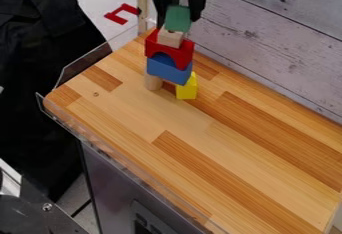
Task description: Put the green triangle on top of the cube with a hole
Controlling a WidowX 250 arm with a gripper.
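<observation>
Striped wood across the tabletop (167,153), light boards set with darker strips, with a clear rim (123,170) along the near long edge and the far left edge. Grey planks in the wall (280,48) just behind the far long edge. Dark metal front (120,183) below the near long edge.

Next in size, the black gripper (178,15), hanging down above the far corner of the tabletop, beside the wall — fingers closed on the green triangle, one at either side.

Beneath, a stack near that same far corner: red arch (152,43) on a blue block (163,70), with the blue block laid across a yellow block (187,89) toward the wall and a pale wooden cylinder (153,82) toward the left edge, both upright on the tabletop. Green triangle (178,19) at the very top, right over the cube with a hole (170,39) — bottom end down at the top of the cube, cube on the red arch. Beyond the far left edge, off the tabletop, a thin red bracket-shaped piece (115,17) near an upright wooden post (142,5).
</observation>
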